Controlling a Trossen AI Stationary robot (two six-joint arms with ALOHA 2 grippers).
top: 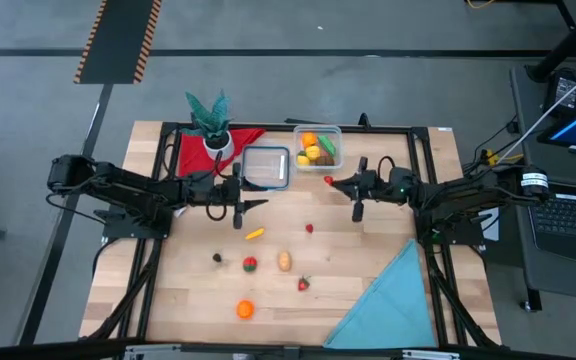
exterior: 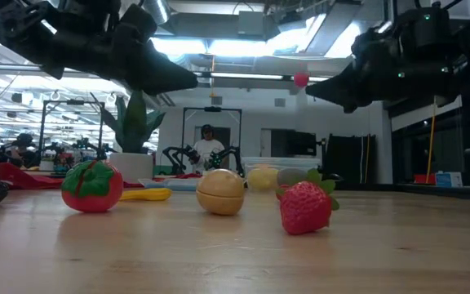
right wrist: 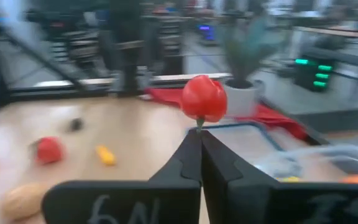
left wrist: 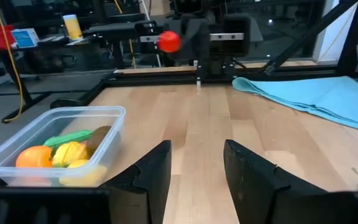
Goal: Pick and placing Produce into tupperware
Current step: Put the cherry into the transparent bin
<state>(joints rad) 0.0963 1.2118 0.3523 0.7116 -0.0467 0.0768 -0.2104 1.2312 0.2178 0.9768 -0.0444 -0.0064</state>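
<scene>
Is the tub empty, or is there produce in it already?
Partly filled. The tub holds an orange piece, yellow ones and a green one; its lid lies beside it.

tomato [exterior: 92, 186], yellow banana [exterior: 145, 194], tan potato [exterior: 220, 192], strawberry [exterior: 306, 206] on tabletop [exterior: 235, 253], person [exterior: 208, 149] in bkgd

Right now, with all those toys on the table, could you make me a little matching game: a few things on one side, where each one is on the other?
Things:
1. red toy fruit
2. orange fruit
3. strawberry
4. blue cloth

Places:
A. lying on the bare wood, apart from the tub
B. pinched by its stem in the right gripper, up in the air
C. spread over a table corner on the right arm's side
D. inside the clear tub

Pairs: 1-B, 2-D, 3-A, 4-C
</scene>
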